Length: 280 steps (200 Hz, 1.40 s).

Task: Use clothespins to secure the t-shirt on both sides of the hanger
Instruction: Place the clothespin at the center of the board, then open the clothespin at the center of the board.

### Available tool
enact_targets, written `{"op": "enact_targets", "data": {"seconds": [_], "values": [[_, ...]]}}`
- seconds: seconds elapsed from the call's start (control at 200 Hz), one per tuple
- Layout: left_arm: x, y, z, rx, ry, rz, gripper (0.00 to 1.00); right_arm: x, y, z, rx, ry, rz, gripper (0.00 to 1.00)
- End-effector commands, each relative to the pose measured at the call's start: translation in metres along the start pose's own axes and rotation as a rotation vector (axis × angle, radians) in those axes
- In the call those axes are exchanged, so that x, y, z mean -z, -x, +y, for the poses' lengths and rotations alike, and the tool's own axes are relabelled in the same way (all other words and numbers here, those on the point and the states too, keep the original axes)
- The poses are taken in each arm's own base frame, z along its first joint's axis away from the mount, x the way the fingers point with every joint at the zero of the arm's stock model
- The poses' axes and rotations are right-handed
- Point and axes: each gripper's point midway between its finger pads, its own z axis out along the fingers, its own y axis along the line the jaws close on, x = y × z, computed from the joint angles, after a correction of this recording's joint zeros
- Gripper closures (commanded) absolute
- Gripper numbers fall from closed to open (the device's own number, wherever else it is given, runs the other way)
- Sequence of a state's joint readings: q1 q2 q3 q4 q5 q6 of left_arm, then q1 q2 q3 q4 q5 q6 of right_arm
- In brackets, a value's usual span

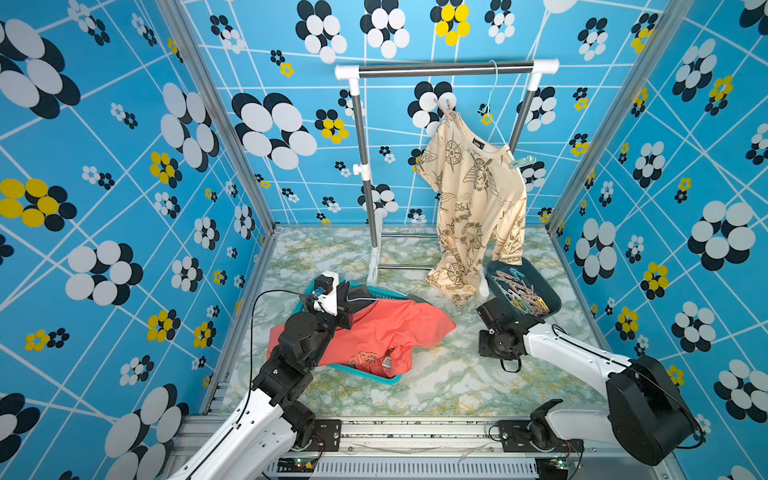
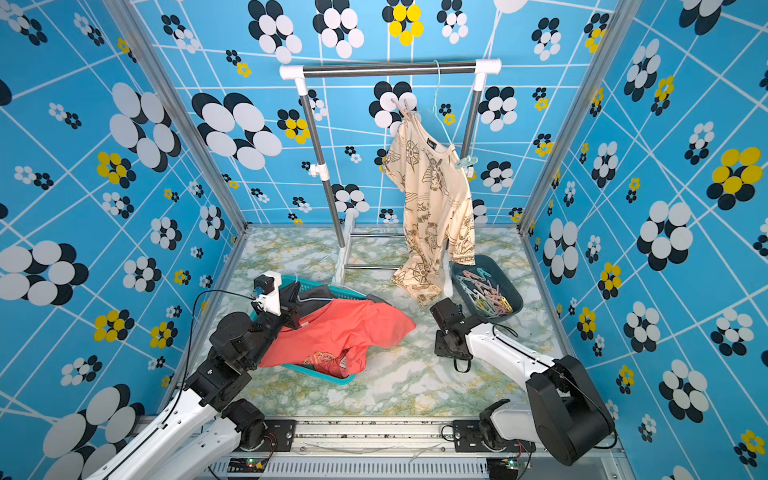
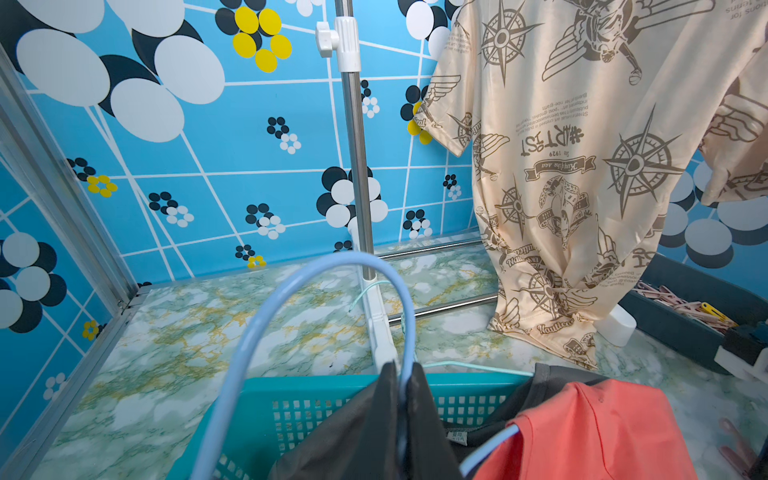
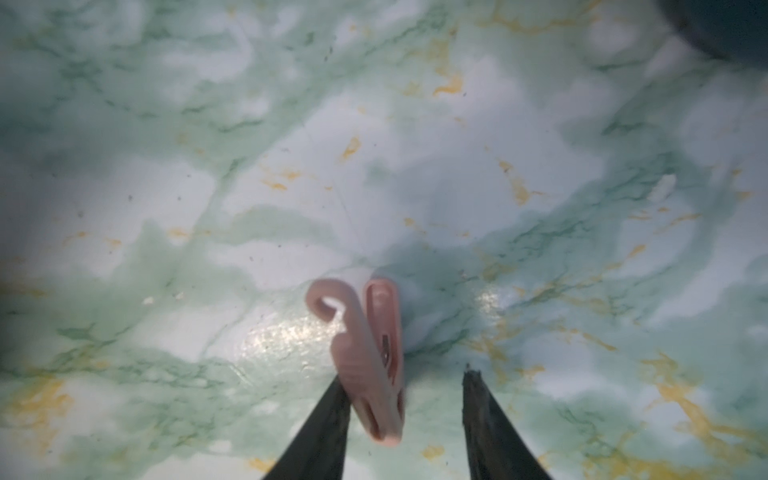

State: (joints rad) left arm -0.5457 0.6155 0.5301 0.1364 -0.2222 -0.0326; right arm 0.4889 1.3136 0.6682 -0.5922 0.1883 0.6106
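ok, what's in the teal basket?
Orange shirt spilling over the basket rim, a dark garment behind it, a blue hanger tucked into the clothes. Anything under them is covered.

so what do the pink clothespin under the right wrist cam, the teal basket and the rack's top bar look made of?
Pink clothespin: likely moulded plastic, matte, with a rounded one-piece curl.
Teal basket: plastic, smooth, with a moulded lattice wall.
Top bar: probably metal tube, shiny grey with highlights.

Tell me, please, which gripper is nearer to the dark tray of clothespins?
Right. The right gripper hangs beside the tray's near corner; the left gripper is across the table at the teal basket, gripping a blue hanger.
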Motion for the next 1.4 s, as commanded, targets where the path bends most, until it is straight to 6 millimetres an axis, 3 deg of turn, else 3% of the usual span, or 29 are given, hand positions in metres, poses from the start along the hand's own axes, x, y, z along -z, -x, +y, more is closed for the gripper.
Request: {"op": "enact_targets", "data": {"seconds": [0.0,0.05,0.175,0.225,0.305,0.435,0.705,0.935,1.204,1.394], "values": [[0.003,0.008,0.005,-0.008,0.022,-0.042,1.0,0.018,0.029,-0.002,-0.048,-0.022,-0.105,0.46],[0.004,0.009,0.004,-0.004,0.02,-0.045,1.0,0.02,0.034,0.001,-0.051,-0.008,-0.112,0.49],[0.004,0.01,0.004,0.003,0.017,-0.046,1.0,0.016,0.037,0.012,-0.035,0.035,-0.079,0.71],[0.004,0.009,0.004,0.001,0.018,-0.044,1.0,0.013,0.036,0.014,-0.034,0.033,-0.058,0.75],[0.004,0.01,0.005,0.001,0.025,-0.046,1.0,0.006,0.032,0.016,-0.029,0.035,-0.028,0.76],[0.004,0.009,0.005,0.002,0.022,-0.044,1.0,0.002,0.025,0.003,-0.056,-0.007,-0.004,0.77],[0.002,0.007,0.003,0.004,0.013,-0.035,1.0,0.007,0.016,-0.027,-0.142,-0.024,-0.012,0.5],[0.001,0.006,0.003,0.0,0.013,-0.03,1.0,-0.011,0.014,-0.011,-0.145,0.044,0.062,0.48],[-0.002,0.001,0.002,-0.007,0.015,-0.015,1.0,-0.032,0.003,-0.016,-0.19,0.04,0.123,0.56],[-0.002,0.001,0.003,-0.011,0.019,-0.015,1.0,-0.031,0.003,-0.021,-0.203,0.048,0.124,0.73]]}}
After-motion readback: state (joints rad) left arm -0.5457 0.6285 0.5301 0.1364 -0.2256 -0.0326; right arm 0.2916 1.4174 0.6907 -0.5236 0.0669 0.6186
